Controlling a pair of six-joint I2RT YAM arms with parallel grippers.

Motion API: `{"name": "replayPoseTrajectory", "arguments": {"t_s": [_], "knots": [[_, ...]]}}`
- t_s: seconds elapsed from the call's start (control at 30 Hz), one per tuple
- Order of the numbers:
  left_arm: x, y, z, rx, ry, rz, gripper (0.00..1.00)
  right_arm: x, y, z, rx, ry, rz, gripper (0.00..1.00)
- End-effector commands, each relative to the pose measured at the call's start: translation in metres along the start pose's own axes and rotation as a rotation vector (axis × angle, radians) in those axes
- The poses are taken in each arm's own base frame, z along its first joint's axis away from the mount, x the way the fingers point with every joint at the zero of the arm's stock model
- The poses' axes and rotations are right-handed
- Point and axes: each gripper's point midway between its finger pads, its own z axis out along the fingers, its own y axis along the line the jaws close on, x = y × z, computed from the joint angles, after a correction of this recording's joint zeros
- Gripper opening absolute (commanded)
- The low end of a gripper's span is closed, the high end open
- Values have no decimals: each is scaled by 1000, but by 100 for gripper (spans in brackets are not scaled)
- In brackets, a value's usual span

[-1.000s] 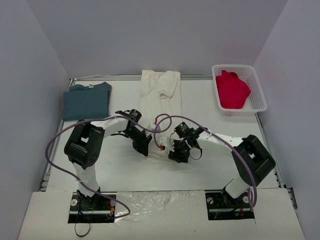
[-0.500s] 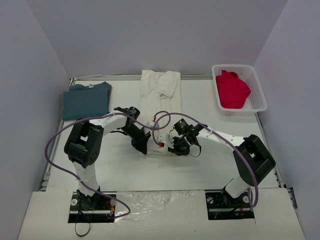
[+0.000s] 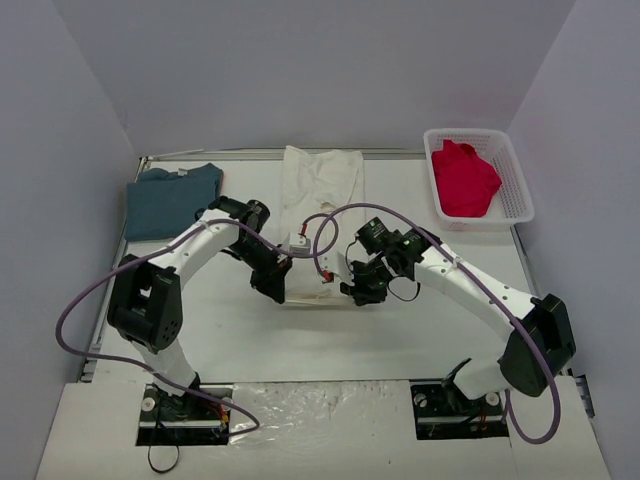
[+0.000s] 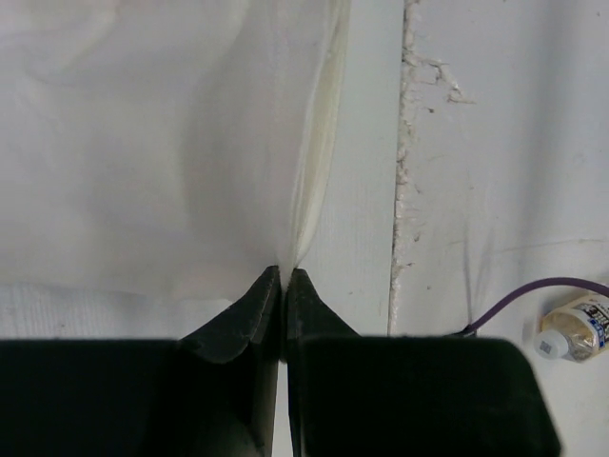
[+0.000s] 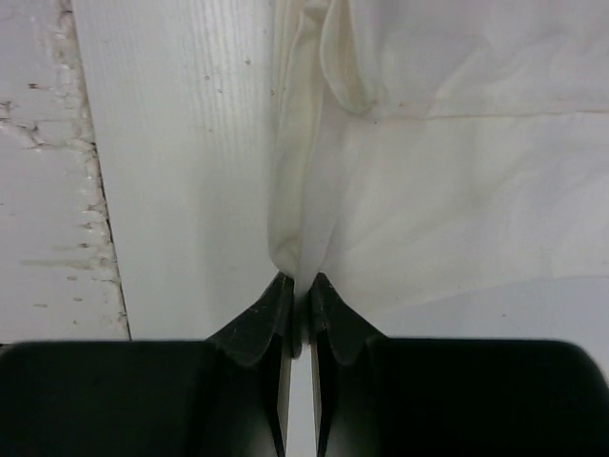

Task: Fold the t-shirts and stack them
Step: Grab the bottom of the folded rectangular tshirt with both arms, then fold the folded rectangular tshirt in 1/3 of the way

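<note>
The cream-white t-shirt (image 3: pixel 322 190) lies lengthwise in the middle of the table, its near hem pinched at both corners. At the hem's left corner my left gripper (image 3: pixel 278 287) is shut on the cloth (image 4: pixel 152 152), and the fabric edge runs straight into its tips. My right gripper (image 3: pixel 360 291) is shut on the hem's right corner, where a bunched fold of cream-white cloth (image 5: pixel 447 190) sits between its fingers. The teal-blue t-shirt (image 3: pixel 172 200) lies folded at the back left. The red t-shirt (image 3: pixel 463 178) is heaped in the basket.
The white lattice basket (image 3: pixel 520 200) stands at the back right. Purple cables loop over the table beside both arms. A small labelled bottle (image 4: pixel 569 327) lies on the table at the right of the left wrist view. A rough seam (image 4: pixel 403 143) runs along the table surface.
The right gripper has shut on the cream shirt's hem. Both grippers have risen, lifting the near hem off the table.
</note>
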Motion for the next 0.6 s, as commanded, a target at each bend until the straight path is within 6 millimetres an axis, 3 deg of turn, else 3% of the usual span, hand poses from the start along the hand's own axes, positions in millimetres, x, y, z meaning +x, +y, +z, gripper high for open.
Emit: {"name": "replayPoseTrajectory", "arguments": {"t_s": [0.0,0.2,0.43,0.57], "knots": [[-2,-47,-26,74,11,45,2,6,32,-25,-102,20,34,0],[-4,-83,-39,152,2,91,2,-1,39,-41,-133,-25,35,0],[-3,-103,-43,202,1,94,2,-5,65,-60,-242,-41,17,0],[-3,-108,-41,208,12,106,2,-7,69,-63,-264,-47,7,0]]}}
